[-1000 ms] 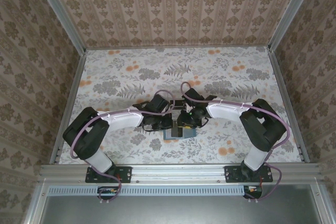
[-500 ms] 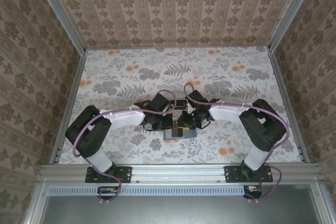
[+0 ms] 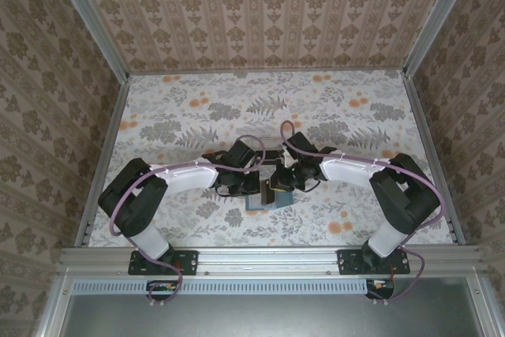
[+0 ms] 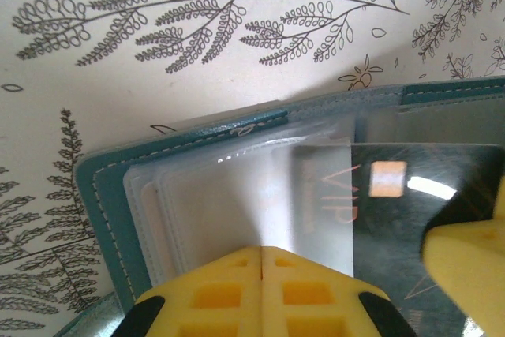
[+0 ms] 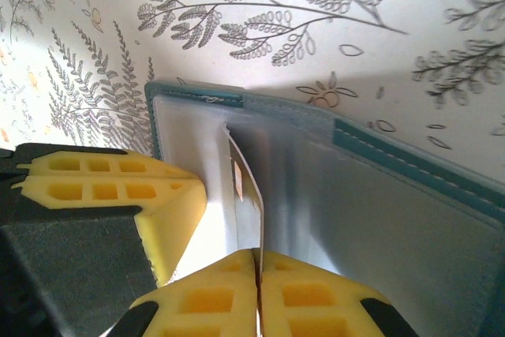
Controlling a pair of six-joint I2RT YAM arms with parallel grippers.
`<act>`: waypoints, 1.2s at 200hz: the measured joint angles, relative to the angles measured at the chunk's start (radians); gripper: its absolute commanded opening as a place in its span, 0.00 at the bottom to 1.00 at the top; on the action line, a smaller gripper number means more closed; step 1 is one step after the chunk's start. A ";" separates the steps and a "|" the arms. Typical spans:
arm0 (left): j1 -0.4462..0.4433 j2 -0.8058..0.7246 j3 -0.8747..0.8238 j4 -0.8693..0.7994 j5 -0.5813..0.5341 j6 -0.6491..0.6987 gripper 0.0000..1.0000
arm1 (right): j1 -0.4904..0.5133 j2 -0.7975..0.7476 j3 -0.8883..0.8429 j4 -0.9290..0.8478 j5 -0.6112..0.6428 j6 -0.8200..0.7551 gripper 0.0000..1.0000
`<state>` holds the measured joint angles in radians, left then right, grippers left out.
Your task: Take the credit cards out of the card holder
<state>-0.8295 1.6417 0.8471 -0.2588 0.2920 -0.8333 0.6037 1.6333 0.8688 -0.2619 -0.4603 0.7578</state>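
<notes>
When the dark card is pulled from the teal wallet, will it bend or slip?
The card probably bends a little: its edge looks curved in the right hand. Its glossy face, with glare, may slip. The clear sleeves look floppy and might drag along, though the left hand seems to pinch them.

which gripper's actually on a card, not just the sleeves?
The right gripper: it is shut on the dark VIP card, edge-on between its fingers. The left gripper pinches only clear sleeves of the card holder.
</notes>
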 measured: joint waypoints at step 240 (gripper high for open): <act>0.001 -0.059 0.000 -0.042 -0.018 0.000 0.11 | -0.006 -0.003 0.072 -0.164 0.056 -0.120 0.18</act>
<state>-0.8284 1.5829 0.8467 -0.3008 0.2745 -0.8337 0.5972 1.6299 0.9405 -0.4263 -0.4046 0.6376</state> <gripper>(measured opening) 0.112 0.184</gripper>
